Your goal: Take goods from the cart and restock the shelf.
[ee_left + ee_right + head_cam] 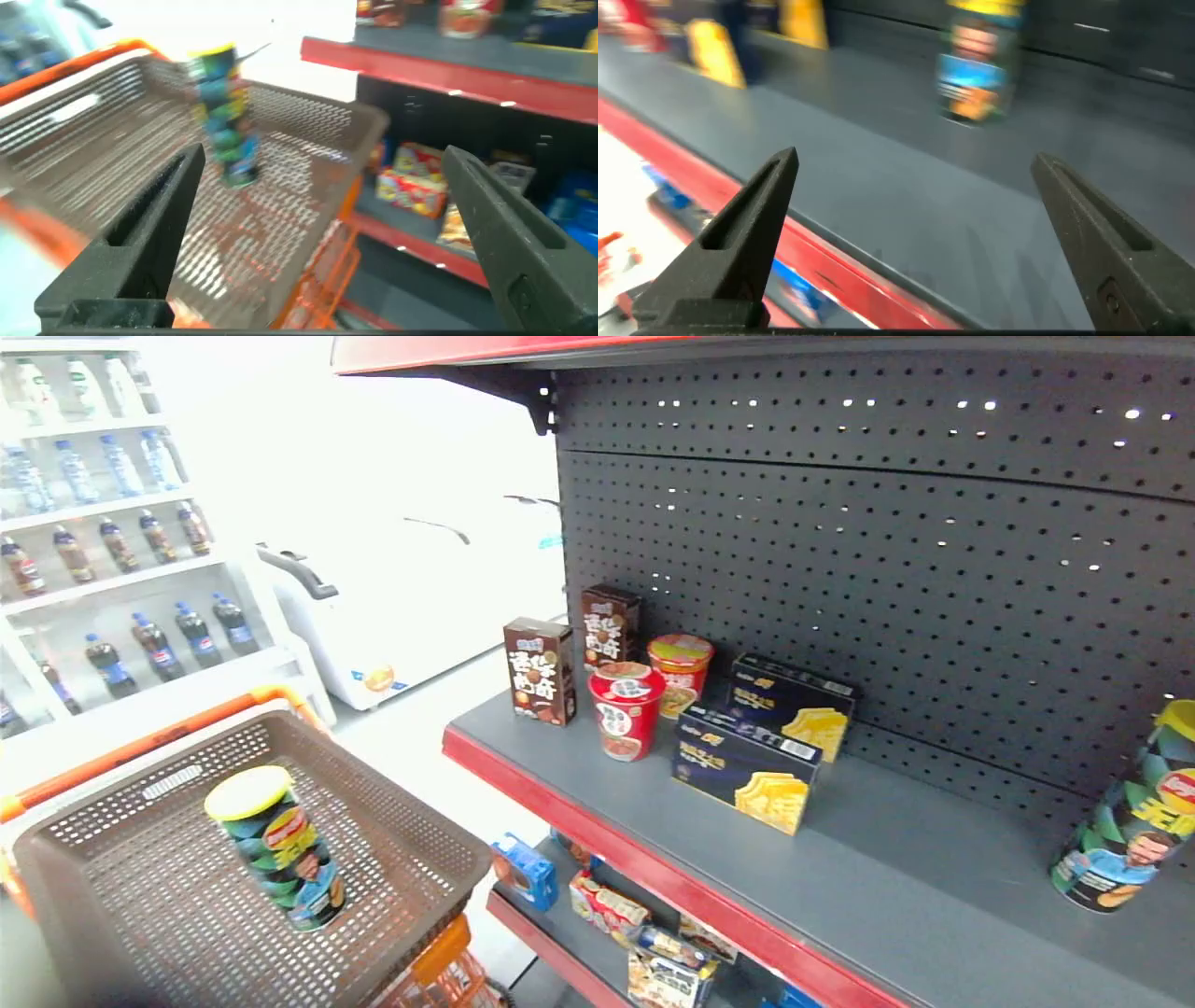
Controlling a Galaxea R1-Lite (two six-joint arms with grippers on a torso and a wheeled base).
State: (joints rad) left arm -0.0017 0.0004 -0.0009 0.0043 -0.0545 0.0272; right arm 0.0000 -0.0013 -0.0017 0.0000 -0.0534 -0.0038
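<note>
Head view is showing a tall can (275,847) with a yellow lid standing in the brown cart basket (397,807) on the near left. A grey shelf (896,887) with a red front edge is running along the right side. The other can (1130,821), which is looking just the same, is standing on the shelf at the right, close to the back wall with the little holes. Farther left on the shelf, two brown boxes (540,670), two red cups (625,709) and two dark blue boxes (747,779) are sitting close together, well apart from the other can. The left claw (322,247) is hanging over the cart basket with its two fingers spread wide, and it is holding nothing. The tall can is standing in the basket beyond it. The right claw (915,247) is hanging over the near edge of the shelf with its fingers spread wide too, and it is holding nothing. The other can is standing farther back on the shelf, past this claw.
</note>
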